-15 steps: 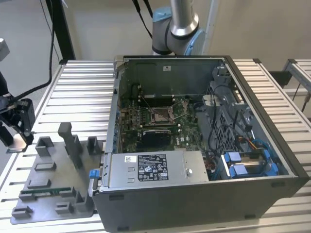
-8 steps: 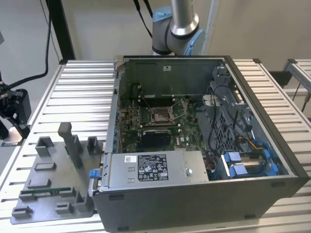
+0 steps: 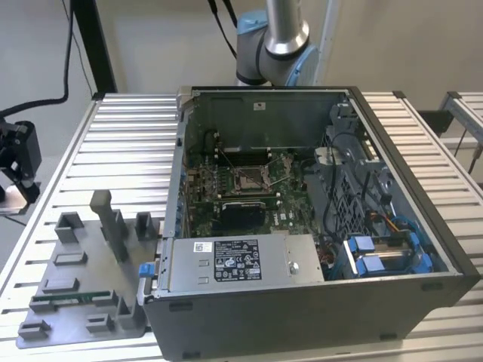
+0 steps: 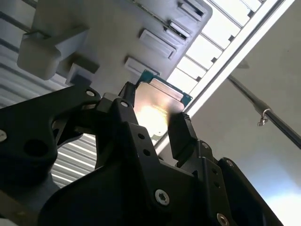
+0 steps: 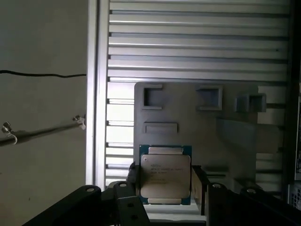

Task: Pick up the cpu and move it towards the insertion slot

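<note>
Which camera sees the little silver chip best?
The first wrist view: the cpu faces the camera squarely, nearly its whole top visible, pinched by the gripper. The second wrist view sees it tilted, washed by glare, partly behind the fingers.

An open desktop computer case takes up the centre and right of the exterior view, standing on a slatted aluminium table. A silver power supply sits along its near edge, with blue drive brackets at lower right. At lower left lies a grey plastic tray with upright posts, a green memory stick in one recess. The black gripper hangs at the left edge.
</note>
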Tool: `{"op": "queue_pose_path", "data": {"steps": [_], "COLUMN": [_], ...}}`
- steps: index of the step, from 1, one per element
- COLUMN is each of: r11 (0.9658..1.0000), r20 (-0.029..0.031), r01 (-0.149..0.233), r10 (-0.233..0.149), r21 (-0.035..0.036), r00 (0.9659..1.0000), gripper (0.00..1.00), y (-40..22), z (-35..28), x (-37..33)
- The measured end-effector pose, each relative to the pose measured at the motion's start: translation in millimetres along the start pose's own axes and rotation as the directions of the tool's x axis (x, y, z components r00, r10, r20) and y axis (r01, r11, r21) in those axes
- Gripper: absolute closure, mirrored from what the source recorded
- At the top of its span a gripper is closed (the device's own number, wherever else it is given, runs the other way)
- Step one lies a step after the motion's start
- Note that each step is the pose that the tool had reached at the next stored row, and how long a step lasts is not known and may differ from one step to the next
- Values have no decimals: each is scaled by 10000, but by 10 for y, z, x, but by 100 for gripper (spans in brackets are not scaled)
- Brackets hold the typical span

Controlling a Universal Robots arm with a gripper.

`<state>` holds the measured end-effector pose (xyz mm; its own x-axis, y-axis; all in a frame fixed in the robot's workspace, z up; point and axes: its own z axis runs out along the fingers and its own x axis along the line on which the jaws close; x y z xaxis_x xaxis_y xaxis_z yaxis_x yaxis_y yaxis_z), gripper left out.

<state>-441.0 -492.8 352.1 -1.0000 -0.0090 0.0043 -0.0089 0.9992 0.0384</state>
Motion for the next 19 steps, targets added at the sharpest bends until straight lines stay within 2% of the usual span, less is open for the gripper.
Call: {"op": "queue_pose_path", "data": {"steps": [19], "r11": [10000], "r20": [1], "r01": [0], "r10": [0], "r21": [0], "r00": [10000], "gripper": [100], "y": [21], "z": [-547], "x": [2]}}
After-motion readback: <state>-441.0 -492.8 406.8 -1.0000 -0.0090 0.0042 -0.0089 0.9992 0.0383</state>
